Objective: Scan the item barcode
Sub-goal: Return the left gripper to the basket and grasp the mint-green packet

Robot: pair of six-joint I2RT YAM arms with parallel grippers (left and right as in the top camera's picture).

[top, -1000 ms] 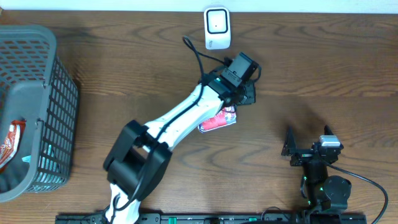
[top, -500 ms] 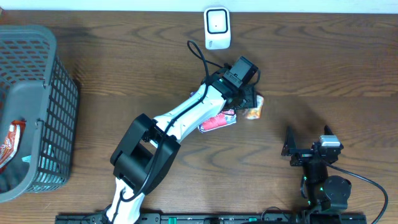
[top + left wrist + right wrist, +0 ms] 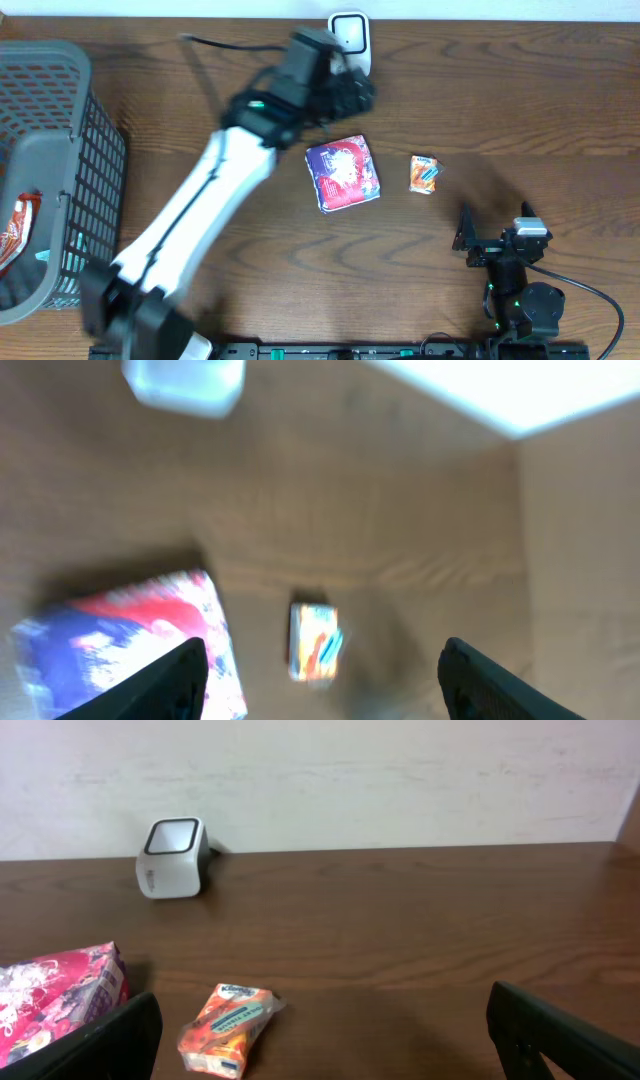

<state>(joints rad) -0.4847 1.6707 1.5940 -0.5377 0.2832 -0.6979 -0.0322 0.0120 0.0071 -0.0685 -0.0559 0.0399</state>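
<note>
Left gripper (image 3: 350, 92): a second ago it sat low over the table (image 3: 520, 110), closed on something beside the purple pouch (image 3: 343, 174). Now its jaws are spread wide and empty, and the arm has swung back toward the scanner (image 3: 349, 30). The small orange packet (image 3: 424, 173) lies released on the table, near the pouch's right side and not touching it. Right gripper (image 3: 495, 232) is parked, spread and empty. Judgement: either this packet's scan is finished or it was put down for a regrasp; I cannot tell which.

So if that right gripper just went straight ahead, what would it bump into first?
Likely nothing: the right gripper faces bare table up to the wall; the orange packet seems just left of its path.
</note>
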